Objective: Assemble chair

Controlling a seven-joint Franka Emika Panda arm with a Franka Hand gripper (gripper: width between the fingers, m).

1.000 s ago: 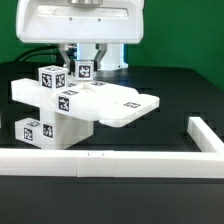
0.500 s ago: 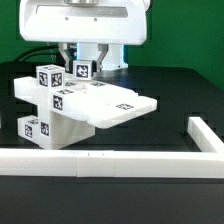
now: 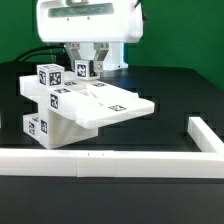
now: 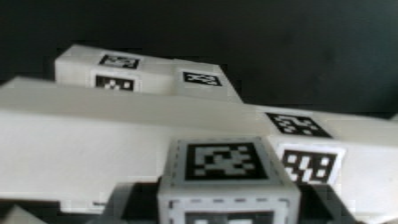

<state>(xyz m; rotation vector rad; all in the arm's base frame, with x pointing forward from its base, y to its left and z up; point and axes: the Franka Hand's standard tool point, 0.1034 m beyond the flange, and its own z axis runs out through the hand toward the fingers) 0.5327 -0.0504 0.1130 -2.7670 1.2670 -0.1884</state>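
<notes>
Mid-assembly on the black surface [image 3: 170, 90]: matte white chunky plastic chair [image 3: 85, 110], tagged, beside the long white border rail [image 3: 110, 162], jaws closed on a tagged block [image 3: 83, 69], careful seating likely next.

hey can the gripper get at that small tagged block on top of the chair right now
Yes. The gripper sits directly over the small tagged block on top of the chair, fingers either side, with the block between. It has closed on it.
</notes>
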